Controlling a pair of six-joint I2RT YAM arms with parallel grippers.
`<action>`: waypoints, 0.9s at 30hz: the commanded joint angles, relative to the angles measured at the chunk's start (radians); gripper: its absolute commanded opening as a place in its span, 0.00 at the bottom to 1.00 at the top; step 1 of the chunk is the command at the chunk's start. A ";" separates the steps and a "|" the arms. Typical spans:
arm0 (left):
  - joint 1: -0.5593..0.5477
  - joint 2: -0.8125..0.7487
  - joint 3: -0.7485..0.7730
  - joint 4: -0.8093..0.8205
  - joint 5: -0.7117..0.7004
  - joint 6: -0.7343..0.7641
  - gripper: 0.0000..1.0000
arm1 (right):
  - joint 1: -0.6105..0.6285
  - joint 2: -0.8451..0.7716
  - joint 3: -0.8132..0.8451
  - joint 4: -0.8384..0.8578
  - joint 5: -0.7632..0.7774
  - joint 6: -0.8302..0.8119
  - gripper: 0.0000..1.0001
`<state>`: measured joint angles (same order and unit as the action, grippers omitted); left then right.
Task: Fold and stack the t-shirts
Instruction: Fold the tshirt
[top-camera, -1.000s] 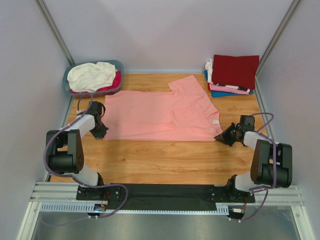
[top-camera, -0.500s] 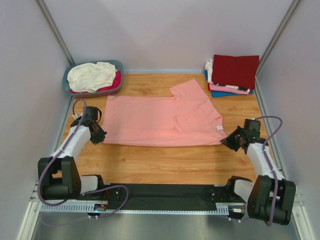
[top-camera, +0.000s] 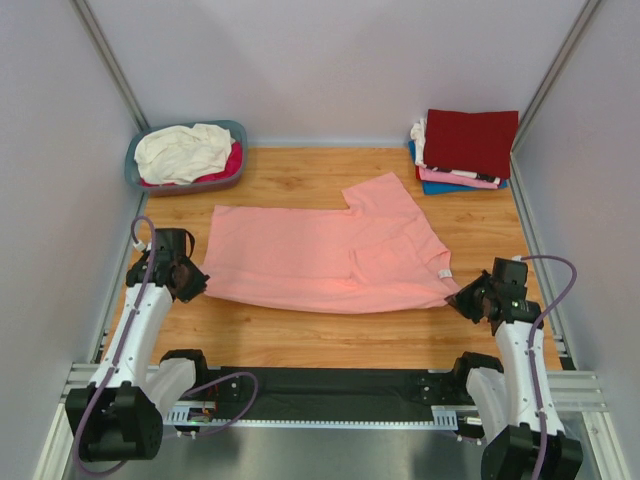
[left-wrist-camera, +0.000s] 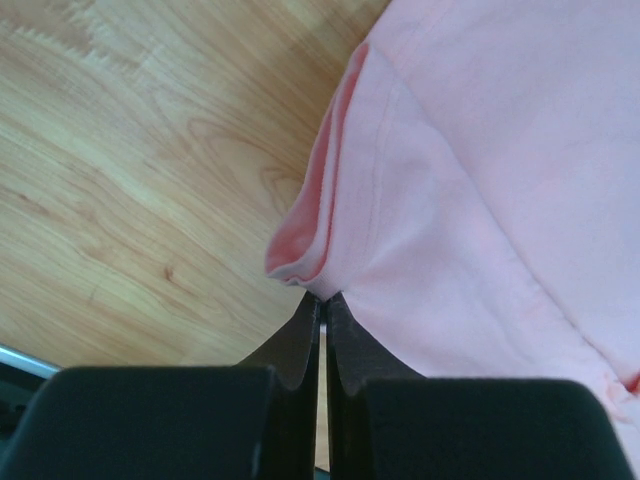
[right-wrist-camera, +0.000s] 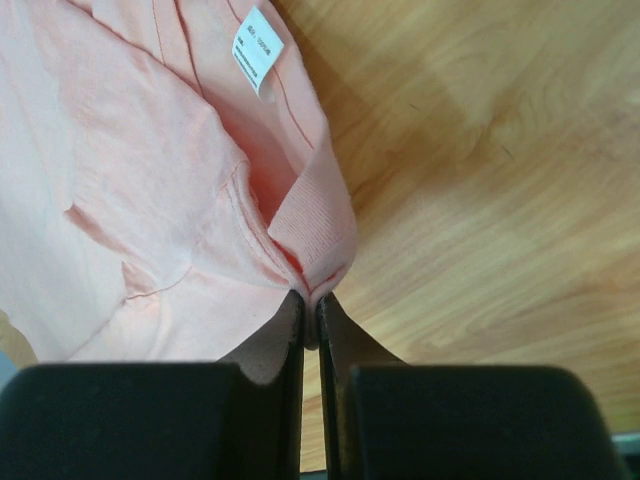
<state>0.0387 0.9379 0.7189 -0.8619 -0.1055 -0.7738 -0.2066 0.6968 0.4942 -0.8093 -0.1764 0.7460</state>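
A salmon-pink t-shirt (top-camera: 330, 255) lies spread across the middle of the wooden table, folded lengthwise, one sleeve pointing to the back. My left gripper (top-camera: 198, 283) is shut on its near left corner (left-wrist-camera: 300, 268). My right gripper (top-camera: 456, 300) is shut on its near right corner by the collar, where the ribbed neckband (right-wrist-camera: 318, 230) and a white label (right-wrist-camera: 257, 48) show. A pile of folded t-shirts (top-camera: 468, 148), dark red on top with pink, white and blue under it, sits at the back right.
A blue-grey basket (top-camera: 137, 152) at the back left holds crumpled cream-white (top-camera: 183, 150) and magenta cloth. Grey walls close in the table at the back and both sides. A black rail (top-camera: 330, 385) runs along the near edge.
Both grippers have pulled back toward the near edge, dragging the salmon-pink t-shirt with them. Its near edge now lies closer to the arm bases.
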 joint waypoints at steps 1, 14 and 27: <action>0.001 -0.043 0.016 -0.074 0.044 -0.028 0.00 | -0.008 -0.074 0.021 -0.111 0.058 0.062 0.04; 0.003 -0.154 0.323 -0.217 0.098 0.278 0.80 | -0.010 -0.091 0.176 0.008 -0.037 0.066 0.91; 0.001 -0.131 0.252 -0.104 0.079 0.380 0.76 | 0.354 1.156 1.345 -0.017 0.219 -0.282 0.89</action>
<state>0.0391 0.8307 0.9714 -1.0126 -0.0338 -0.4297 0.1345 1.7008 1.6012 -0.7662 -0.0650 0.5781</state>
